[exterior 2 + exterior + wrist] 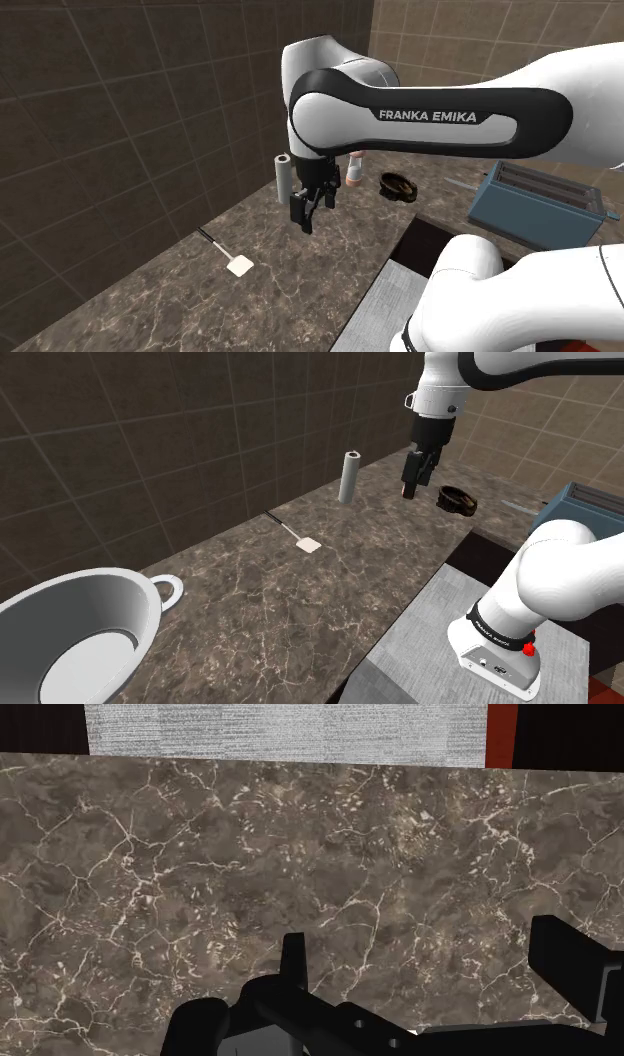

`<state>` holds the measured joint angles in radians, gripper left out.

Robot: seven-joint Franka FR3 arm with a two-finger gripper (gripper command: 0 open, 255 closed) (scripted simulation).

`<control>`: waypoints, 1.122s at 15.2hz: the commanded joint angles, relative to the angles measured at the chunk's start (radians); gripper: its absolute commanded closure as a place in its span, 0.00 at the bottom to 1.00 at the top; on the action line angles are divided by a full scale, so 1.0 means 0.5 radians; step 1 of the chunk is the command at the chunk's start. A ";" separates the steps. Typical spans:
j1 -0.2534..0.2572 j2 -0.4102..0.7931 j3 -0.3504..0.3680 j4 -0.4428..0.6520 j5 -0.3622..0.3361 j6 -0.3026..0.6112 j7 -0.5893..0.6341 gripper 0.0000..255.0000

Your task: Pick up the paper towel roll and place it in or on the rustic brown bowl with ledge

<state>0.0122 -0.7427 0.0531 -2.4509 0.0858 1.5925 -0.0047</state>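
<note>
The black gripper [414,480] hangs empty, fingers apart, over the marbled counter [330,582]. The pale paper towel roll [349,476] stands upright near the wall, apart from the brown bowl [457,500]. A glancing finger would likely topple the roll (tall, narrow) and send it rolling.

You are looking at a home kitchen: a dark brown marble countertop [300,612] veined in white runs along a wall of large brown tiles [150,442]. Around it you can see cooking things: a large white round pot with a loop handle [70,637], a flat spatula with a thin dark handle and a white square blade [309,542], and a blue-grey slotted toaster [535,208]. An upright grey roll of paper towel [349,476] and a small dark brown bowl [457,500] stand on the same counter, as they would on a kitchen worktop.
</note>
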 commanded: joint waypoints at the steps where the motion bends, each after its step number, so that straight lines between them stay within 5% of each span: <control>1: 0.000 0.000 0.000 0.000 0.000 0.000 0.000 0.00; 17: -0.193 1.025 -0.258 0.576 -0.196 0.578 -0.277 0.00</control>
<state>-0.0783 -0.2572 -0.0675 -2.1718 -0.0086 1.8583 -0.1329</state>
